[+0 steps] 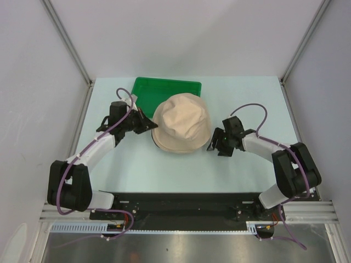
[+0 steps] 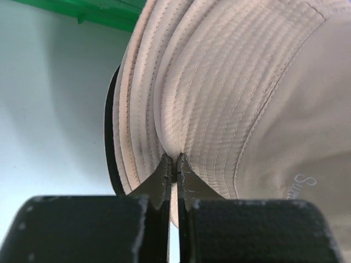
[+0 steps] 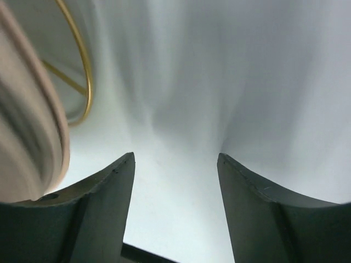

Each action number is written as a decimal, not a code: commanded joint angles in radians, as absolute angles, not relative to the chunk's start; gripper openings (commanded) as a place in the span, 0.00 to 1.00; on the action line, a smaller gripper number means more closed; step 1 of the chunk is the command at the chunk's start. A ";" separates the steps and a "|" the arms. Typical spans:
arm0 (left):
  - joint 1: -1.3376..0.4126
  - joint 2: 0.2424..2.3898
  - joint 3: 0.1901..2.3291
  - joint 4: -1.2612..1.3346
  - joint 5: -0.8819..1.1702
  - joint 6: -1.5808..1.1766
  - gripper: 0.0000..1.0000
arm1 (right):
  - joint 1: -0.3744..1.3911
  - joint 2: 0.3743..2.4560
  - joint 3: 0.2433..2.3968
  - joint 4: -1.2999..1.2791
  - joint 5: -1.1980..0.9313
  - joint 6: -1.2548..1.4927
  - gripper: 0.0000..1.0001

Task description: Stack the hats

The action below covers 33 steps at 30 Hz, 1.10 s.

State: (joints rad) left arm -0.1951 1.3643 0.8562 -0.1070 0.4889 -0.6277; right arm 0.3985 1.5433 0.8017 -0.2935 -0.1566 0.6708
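Hats (image 1: pixel 182 130): sat piled mid-frame on the worktop (image 1: pixel 164 170).
Left end effector (image 2: pixel 174 161): pinched their brim.
Right end effector (image 3: pixel 175 155): gaped, holding nothing.

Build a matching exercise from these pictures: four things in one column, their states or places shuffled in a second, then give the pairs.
Things
1. left gripper
2. right gripper
3. green tray
4. hats

States or places
A. open, holding nothing
B. just behind the hats
C. pinched shut on the hats' edge
D. beige, piled between the two grippers

Pairs: 1-C, 2-A, 3-B, 4-D
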 commanded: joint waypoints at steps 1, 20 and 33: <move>-0.184 1.329 0.821 -0.178 0.469 -0.560 0.00 | 0.397 1.387 0.805 -0.345 -0.101 0.663 0.68; -0.382 1.287 0.749 -0.141 0.520 -0.520 0.00 | 0.275 1.015 0.739 -0.301 -0.164 0.704 0.71; -0.399 1.091 0.730 -0.270 0.395 -0.505 0.95 | 0.258 0.953 0.723 -0.265 -0.146 0.684 0.72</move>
State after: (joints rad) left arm -0.3935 1.2003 0.7185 -0.1715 0.4915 -0.5404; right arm 0.2710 1.0168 0.7326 -0.3092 -0.1730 0.6991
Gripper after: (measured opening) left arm 0.797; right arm 0.714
